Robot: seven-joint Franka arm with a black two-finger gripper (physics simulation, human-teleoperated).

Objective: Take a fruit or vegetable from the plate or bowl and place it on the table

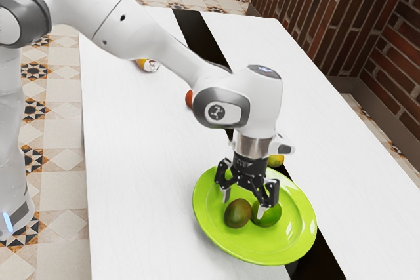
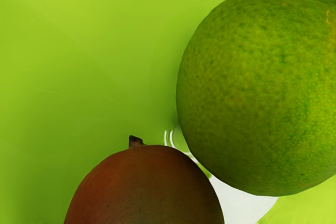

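Note:
My gripper (image 1: 243,203) is open over the lime-green plate (image 1: 209,227), its two fingers well apart. Below it lie a brownish-red mango-like fruit (image 1: 237,214) and a round green citrus fruit (image 1: 271,214), side by side on the plate. One fingertip overlaps the green fruit in the exterior view; whether it touches cannot be told. In the wrist view, the green fruit (image 2: 260,93) looms large, with the dark red one (image 2: 149,190), its short stem up, close beside it on the green plate (image 2: 79,66).
A yellow fruit (image 1: 276,160) sits by the plate's far rim, partly hidden. Farther back on the white table (image 1: 144,181) are a reddish round thing (image 1: 189,99), half behind the arm, and a small yellow-and-white item (image 1: 149,65). A black stripe crosses the tabletop beneath the plate.

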